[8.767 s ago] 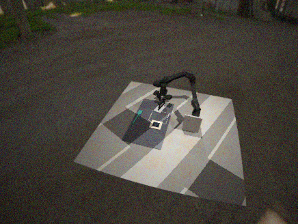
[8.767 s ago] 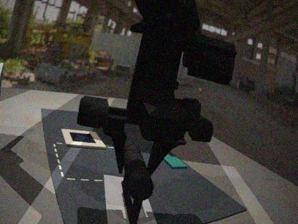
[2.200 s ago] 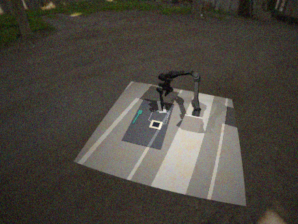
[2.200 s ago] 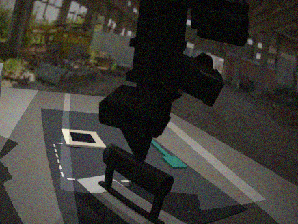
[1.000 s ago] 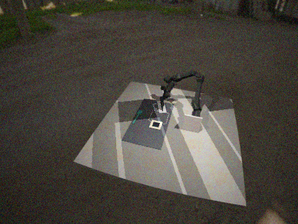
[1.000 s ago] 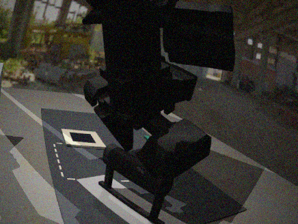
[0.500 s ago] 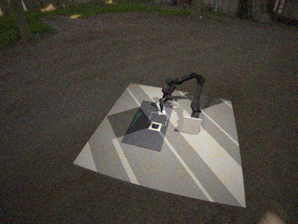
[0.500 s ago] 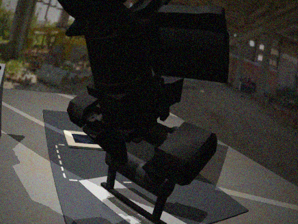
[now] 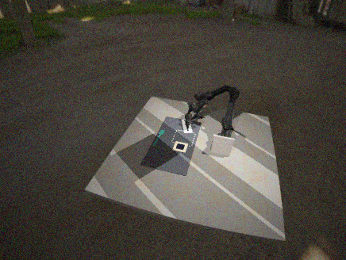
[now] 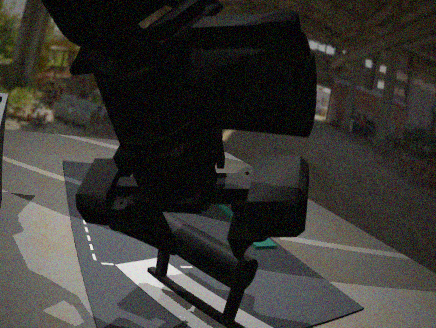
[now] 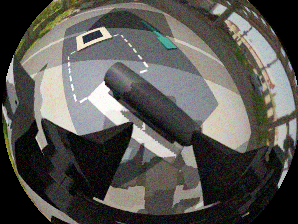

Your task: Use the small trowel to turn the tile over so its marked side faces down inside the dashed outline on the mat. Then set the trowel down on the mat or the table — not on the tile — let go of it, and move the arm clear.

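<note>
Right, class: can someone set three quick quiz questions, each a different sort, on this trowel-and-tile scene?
1. True or false: the tile lies with its dark marked side up.
2. The gripper is: A) shut on the trowel; B) open, holding nothing; C) shut on the tile.
3. Fill in: the thin strip lying on the mat is ___ in colour.

Key: 1 true; 2 B; 3 teal.
</note>
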